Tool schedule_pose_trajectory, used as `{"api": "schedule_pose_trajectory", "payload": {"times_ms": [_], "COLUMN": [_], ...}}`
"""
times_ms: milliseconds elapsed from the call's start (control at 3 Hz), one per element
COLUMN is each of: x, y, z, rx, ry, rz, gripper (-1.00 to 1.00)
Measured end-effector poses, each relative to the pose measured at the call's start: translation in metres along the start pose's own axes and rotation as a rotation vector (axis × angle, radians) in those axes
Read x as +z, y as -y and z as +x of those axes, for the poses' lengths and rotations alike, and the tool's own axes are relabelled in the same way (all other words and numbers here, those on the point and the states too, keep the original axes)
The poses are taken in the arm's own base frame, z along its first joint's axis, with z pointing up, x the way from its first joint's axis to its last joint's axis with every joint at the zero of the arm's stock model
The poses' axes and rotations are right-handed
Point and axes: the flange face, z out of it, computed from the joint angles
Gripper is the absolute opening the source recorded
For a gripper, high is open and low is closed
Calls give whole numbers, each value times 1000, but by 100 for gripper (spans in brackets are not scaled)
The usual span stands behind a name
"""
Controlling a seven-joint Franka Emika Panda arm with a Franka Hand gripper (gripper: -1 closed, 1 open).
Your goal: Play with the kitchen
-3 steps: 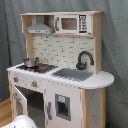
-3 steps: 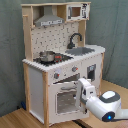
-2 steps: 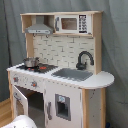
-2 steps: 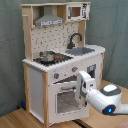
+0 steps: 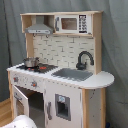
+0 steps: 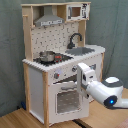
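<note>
The kitchen is a tall white and light-wood toy with a black faucet, a grey sink and a small pot on the stovetop. In the second exterior view my gripper is up against the front panel, at the right end of the knob row and just above the windowed oven door. In the first exterior view only a white bit of my arm shows at the bottom edge, below the oven door, which stands ajar.
A hood and a microwave sit on top. A grey curtain hangs behind the kitchen. A wooden floor lies in front. My white arm fills the second exterior view's lower right.
My arm has risen from low at the second exterior view's right, bringing the gripper up to the kitchen's front panel. The kitchen itself has not moved.
</note>
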Motion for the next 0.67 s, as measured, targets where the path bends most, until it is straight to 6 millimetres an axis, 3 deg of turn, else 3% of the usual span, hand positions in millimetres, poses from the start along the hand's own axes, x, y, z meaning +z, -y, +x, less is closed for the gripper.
{"api": "schedule_pose_trajectory", "payload": {"times_ms": [667], "x": [-3], "y": [-24], "z": [16], "rx": [-188], "ry": [-5], "rz": [34], "gripper": [100]}}
